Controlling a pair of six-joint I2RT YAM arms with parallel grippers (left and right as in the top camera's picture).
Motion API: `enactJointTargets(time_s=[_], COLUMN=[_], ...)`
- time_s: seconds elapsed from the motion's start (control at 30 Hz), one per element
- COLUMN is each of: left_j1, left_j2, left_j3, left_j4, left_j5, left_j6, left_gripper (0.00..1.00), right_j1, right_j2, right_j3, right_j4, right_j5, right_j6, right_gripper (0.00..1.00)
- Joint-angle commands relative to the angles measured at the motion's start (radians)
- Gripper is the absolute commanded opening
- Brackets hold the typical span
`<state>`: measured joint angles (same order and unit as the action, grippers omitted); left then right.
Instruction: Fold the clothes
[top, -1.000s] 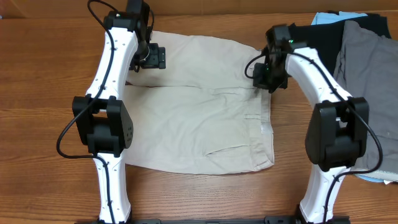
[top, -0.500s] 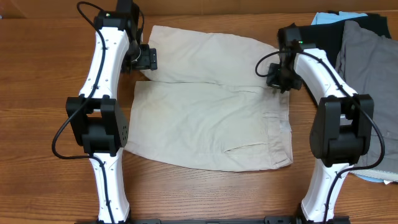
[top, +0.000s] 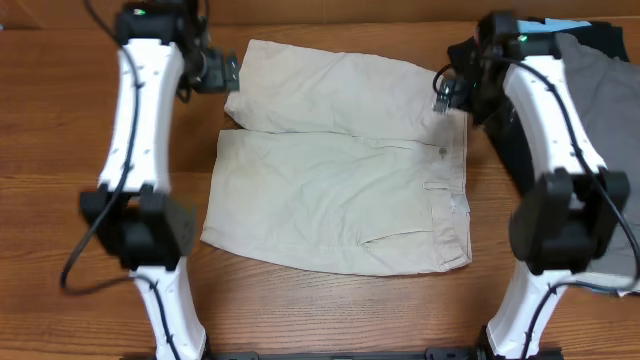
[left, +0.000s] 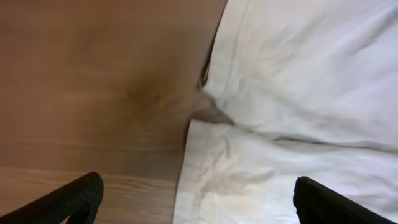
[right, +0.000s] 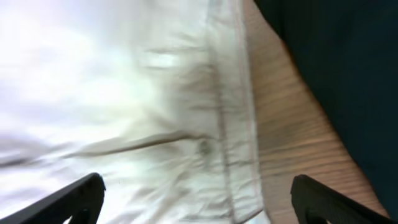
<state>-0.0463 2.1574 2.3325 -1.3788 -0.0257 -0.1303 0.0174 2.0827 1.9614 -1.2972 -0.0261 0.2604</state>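
Drawing outward and farther away, left gripper (top: 223, 74) and right gripper (top: 447, 91) are hanging wide and empty, leaving shorts (top: 340, 190) flat for folding.

I see two arms of one build. The left arm (top: 133, 120) and right arm (top: 548, 105) have white tubular links with bulky black joint housings (top: 145, 222). Thin black cables (top: 75, 250) loop outside each arm. A small green light (top: 138, 12) glows near each wrist. Wrist cameras show matte black fingers (left: 78, 198), rounded at the tips.
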Motion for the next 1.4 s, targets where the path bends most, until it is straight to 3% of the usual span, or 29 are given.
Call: enactJointTargets(time_s=[0.0,0.17,0.63,1.37], left_j1=[-0.02,-0.057,-0.15,-0.106], left_j2=[-0.124,-0.042,0.322,0.473], left_j3=[0.044,0.026,0.026,-0.002], left_j4=[0.04,0.122,0.285,0.204], left_j5=[0.033,0.108,0.104,0.005], left_j6=[0.12,0.18,0.235,0.095], left_gripper=[1.0,1.0,0.97,0.96], right_j1=[0.014,0.014,0.015,0.015], right_j2=[-0.186,-0.279,-0.278,-0.273], right_j3=[0.074,0.074,0.061,0.06], right_j4=[0.002,0.003,0.007,0.02], right_j5=[-0.116,-0.146,-0.117,-0.095], right_j6=[-0.004,-0.006,-0.055,-0.055], right_gripper=[1.0,1.0,1.0,1.0])
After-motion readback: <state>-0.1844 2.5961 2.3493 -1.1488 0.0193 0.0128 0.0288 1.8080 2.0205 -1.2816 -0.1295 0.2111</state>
